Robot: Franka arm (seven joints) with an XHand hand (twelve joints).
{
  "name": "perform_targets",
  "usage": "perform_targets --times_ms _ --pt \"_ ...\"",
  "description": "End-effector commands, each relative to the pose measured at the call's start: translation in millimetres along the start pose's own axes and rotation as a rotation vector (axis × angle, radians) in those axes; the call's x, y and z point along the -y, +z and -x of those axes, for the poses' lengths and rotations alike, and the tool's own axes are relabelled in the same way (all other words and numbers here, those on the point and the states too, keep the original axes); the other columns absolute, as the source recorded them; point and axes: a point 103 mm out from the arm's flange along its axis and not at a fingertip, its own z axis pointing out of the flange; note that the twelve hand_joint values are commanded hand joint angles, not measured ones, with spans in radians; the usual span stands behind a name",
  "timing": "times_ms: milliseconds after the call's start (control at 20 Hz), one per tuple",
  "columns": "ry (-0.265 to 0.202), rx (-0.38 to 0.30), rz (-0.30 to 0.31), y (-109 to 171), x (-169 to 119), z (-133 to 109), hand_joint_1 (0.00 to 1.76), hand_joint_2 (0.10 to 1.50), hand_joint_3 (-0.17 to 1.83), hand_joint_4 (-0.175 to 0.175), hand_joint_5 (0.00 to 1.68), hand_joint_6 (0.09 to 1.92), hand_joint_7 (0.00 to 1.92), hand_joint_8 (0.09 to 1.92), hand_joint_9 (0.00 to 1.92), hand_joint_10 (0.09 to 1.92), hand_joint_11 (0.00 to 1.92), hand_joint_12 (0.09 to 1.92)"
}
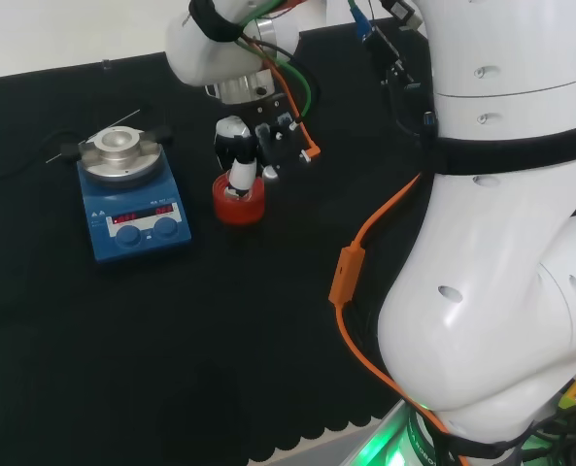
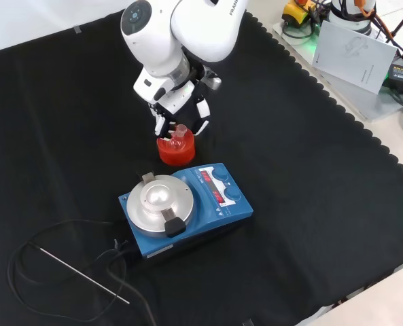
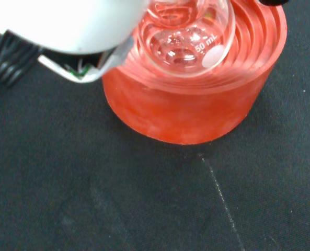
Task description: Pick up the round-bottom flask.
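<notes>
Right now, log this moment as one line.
hand: at flask neck, grasp unclear | round-bottom flask: seated in red ribbed stand | hotplate: untouched

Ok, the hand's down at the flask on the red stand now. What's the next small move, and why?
Probably close the fingers on the neck, then lift straight up. In the front view the hand sits right at the round-bottom flask, fingers either side of the neck, but whether they grip it I cannot tell. The wrist view shows the bulb seated in the red ribbed stand, so nothing is lifted yet.
</notes>
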Motion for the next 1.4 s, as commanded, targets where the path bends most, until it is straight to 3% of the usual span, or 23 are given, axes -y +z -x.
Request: perform_targets --times_ms 50,550,750,1400 --pt "0.004 -0.007 0.014 -1.0 0.6 -3.0 1.04 0.35 0.94 -0.175 0.71 1.09 1.08 0.91 1.37 0.64 1.34 1.02" --pt "0.018 -0.021 0.066 -2.3 3.2 -2.7 1.14 0.39 0.94 -0.175 1.01 0.91 1.3 0.76 1.57 0.47 1.52 0.89" --pt "0.023 -0.031 0.082 0.5 3.0 -2.6 1.2 0.59 0.75 -0.175 1.24 0.72 1.37 0.69 1.61 0.4 1.56 0.87" --pt "0.033 -0.032 0.105 -3.1 -3.9 -0.5 1.21 0.58 0.78 -0.175 1.3 0.67 1.43 0.64 1.67 0.33 1.62 0.84"
